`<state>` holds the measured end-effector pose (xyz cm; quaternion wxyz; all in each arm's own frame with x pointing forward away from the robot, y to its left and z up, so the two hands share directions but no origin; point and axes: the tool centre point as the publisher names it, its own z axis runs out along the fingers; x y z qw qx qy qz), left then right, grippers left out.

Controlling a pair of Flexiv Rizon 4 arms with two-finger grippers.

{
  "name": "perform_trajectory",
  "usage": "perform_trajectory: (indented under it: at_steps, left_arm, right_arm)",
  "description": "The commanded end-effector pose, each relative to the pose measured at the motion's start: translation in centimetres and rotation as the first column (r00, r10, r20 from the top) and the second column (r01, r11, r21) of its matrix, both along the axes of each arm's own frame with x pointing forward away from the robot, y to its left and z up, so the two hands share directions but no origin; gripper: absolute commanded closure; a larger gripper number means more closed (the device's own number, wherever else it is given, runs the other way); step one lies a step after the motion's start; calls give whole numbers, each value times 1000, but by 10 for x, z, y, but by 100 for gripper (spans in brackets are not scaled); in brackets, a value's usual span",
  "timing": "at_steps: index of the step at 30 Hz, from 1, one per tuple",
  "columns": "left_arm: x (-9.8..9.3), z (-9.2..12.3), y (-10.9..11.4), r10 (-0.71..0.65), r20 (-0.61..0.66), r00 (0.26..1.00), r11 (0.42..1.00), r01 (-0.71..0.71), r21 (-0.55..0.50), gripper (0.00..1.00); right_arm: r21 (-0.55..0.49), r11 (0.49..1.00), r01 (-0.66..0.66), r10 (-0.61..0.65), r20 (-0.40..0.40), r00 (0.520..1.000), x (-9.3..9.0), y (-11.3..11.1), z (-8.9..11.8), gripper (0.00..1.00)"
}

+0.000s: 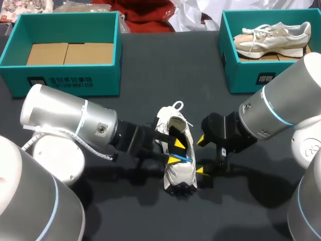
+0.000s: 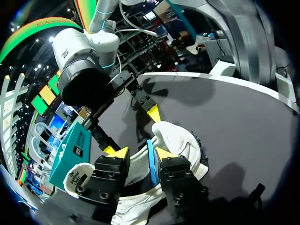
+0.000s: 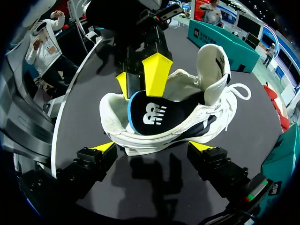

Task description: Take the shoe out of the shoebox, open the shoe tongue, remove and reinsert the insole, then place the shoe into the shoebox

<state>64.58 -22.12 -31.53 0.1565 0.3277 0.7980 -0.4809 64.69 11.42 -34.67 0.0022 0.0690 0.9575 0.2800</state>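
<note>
A white sneaker [image 1: 176,173] lies mid-table between both arms, its tongue pulled back. Its black insole [image 3: 152,115] with a blue edge stands raised in the heel opening. My left gripper [image 1: 175,151] reaches into the shoe from the left. Its fingers stand a little apart, open, with the insole's blue edge [image 2: 151,161] in the gap against one finger [image 2: 164,153]. My right gripper [image 1: 200,155] is wide open on the shoe's right side. Its tips are beside the shoe [image 3: 140,140] without touching it. It appears beyond the shoe [image 2: 180,138] as the right gripper [image 2: 131,131].
A teal shoebox [image 1: 65,78] with a cardboard floor stands at the back left. A second teal box [image 1: 251,75] at the back right holds another sneaker [image 1: 273,37]. Red and white cloth [image 1: 145,12] lies along the far edge.
</note>
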Motion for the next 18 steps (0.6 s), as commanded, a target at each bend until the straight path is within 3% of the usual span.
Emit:
perform_trajectory:
  at_steps: [1,7,18]
  left_arm:
    - [1,11,10,-41,-16,999,999,41,28,65]
    - [-3,14,12,-79,-21,997,994,81,76,65]
    - [-5,15,30,-115,-34,993,977,120,176,66]
  right_arm:
    - [0,1000,1,-1,3,1000,-2,0,-1,0]
    - [0,1000,1,-1,3,1000,-2,0,-1,0]
    - [0,999,47,-47,-1,999,3,-51,22,0]
